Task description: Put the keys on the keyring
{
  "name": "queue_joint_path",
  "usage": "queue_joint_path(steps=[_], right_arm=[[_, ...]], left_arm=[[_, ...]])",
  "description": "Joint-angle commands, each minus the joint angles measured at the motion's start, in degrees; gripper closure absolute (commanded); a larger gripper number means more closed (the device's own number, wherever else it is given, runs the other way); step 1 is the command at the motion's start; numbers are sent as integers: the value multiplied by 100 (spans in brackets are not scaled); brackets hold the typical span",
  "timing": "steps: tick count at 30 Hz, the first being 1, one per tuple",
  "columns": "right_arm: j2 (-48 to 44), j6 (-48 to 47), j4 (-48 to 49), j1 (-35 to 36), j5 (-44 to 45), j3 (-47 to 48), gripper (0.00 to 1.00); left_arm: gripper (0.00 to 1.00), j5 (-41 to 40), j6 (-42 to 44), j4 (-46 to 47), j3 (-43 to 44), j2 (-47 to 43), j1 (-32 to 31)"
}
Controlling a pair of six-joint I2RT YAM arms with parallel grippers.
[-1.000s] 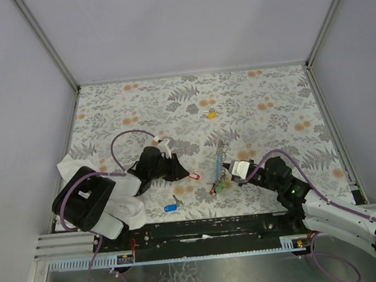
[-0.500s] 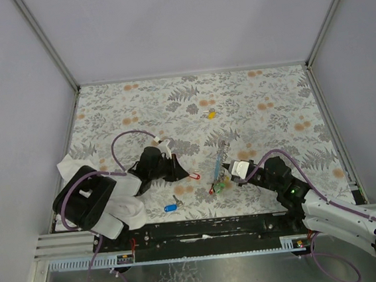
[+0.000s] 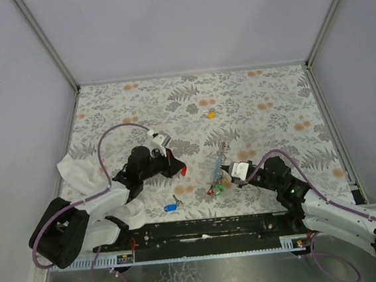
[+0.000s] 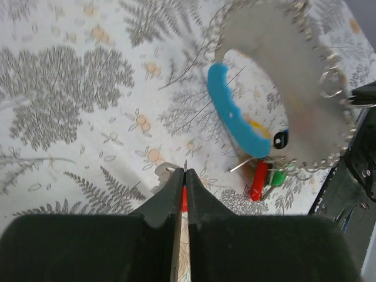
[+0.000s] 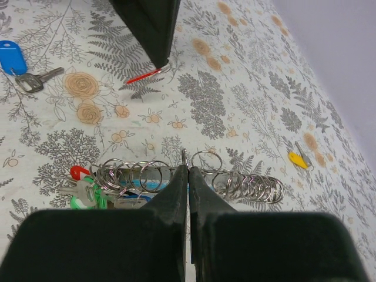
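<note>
My left fingers [image 4: 181, 183] have just pinched shut on the red key [image 3: 183, 171]. My right fingers [image 5: 181, 181] stay clamped on the keyring [image 5: 252, 187], so threading looks next.

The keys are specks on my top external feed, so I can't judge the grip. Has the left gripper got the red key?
Observer: Yes. The left wrist view shows the left gripper shut, with the red key pinched between its fingers.
Operator: And the right gripper?
Observer: The right wrist view shows the right gripper shut on the keyring, about midway along its coil.
Operator: Any keys on it already?
Observer: At least two, at one end of the coil: a second red key and a green key.
</note>
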Motion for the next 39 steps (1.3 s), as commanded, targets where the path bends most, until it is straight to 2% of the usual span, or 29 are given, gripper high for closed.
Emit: queue_joint_path(steps=[1,8,14,28,39], right_arm=[[11,-55,574,43,-410,113,100],[149,-242,623,40,-891,119,100],[365,-421,656,40,-1396,140,100],[666,-687,669,44,-1759,247,100],[818,-777,761,44,-1863,246,100]], left_arm=[[100,147,1017,210,-172,-629,-138],[100,363,2289,325,-418,-1343,-836],[100,401,2898,175,-251,-1243,-1341],[100,23,3789,-284,300,-887,-2163],[100,-571,4035,-411,468,-721,-2596]])
